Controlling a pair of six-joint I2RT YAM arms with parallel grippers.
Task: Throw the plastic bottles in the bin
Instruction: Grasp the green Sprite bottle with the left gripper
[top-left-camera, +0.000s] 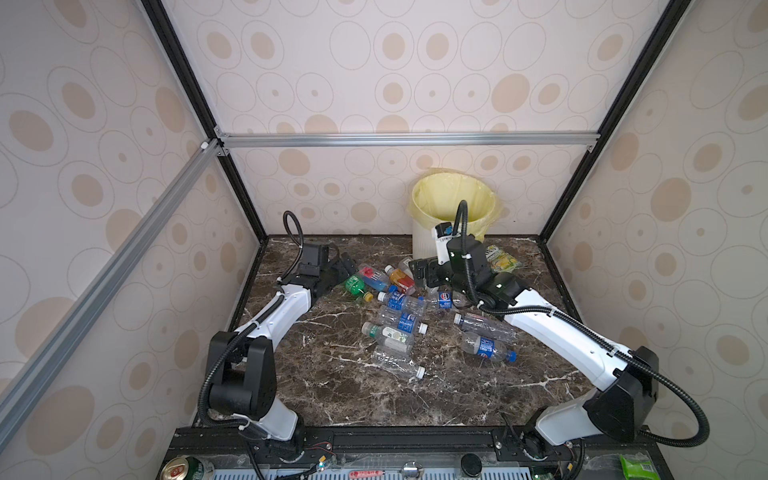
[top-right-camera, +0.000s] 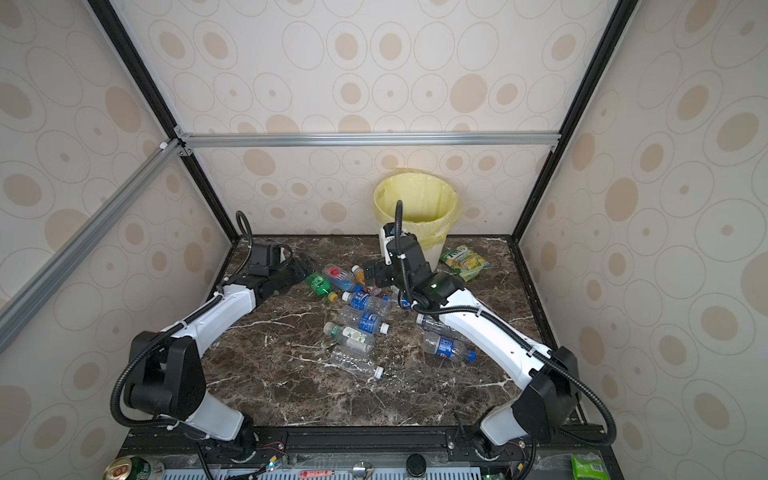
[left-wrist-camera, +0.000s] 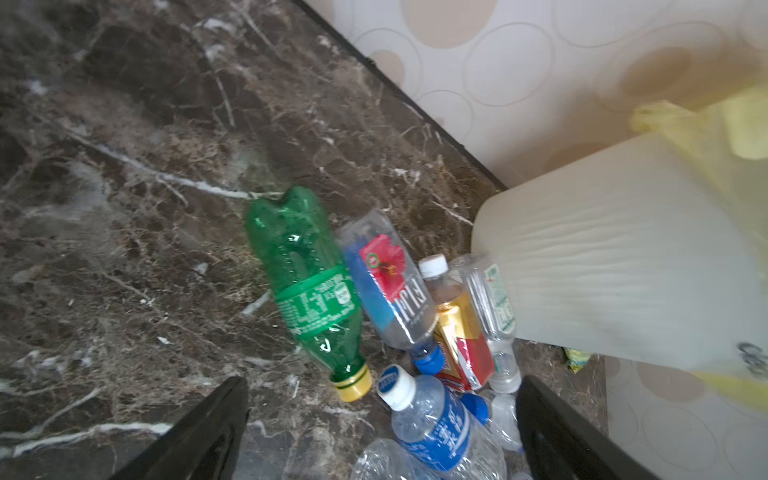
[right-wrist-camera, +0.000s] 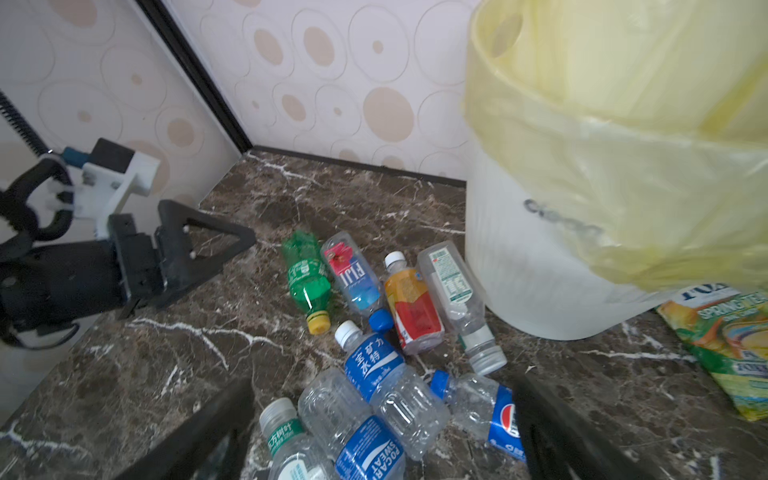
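Observation:
Several plastic bottles lie scattered on the dark marble table (top-left-camera: 332, 386). A green bottle (top-left-camera: 356, 286) (left-wrist-camera: 307, 282), a red-flowered clear bottle (left-wrist-camera: 386, 286) and an orange-red bottle (right-wrist-camera: 411, 307) lie in a row near the bin (top-left-camera: 424, 245) (top-right-camera: 415, 195). The bin is white, ribbed and lined with a yellow bag, and stands at the back. Blue-labelled clear bottles (top-left-camera: 397, 300) (top-left-camera: 486, 347) lie nearer the front. My left gripper (top-left-camera: 347, 266) (left-wrist-camera: 382, 386) is open and empty, just left of the green bottle. My right gripper (top-left-camera: 417, 270) (right-wrist-camera: 382, 382) hangs open and empty over the heap, in front of the bin.
A green-yellow snack packet (top-left-camera: 500, 258) (right-wrist-camera: 731, 349) lies right of the bin. A drink can (top-left-camera: 183, 469) and a green packet (top-left-camera: 636, 465) sit on the front ledge. Patterned walls with black frame posts close in three sides.

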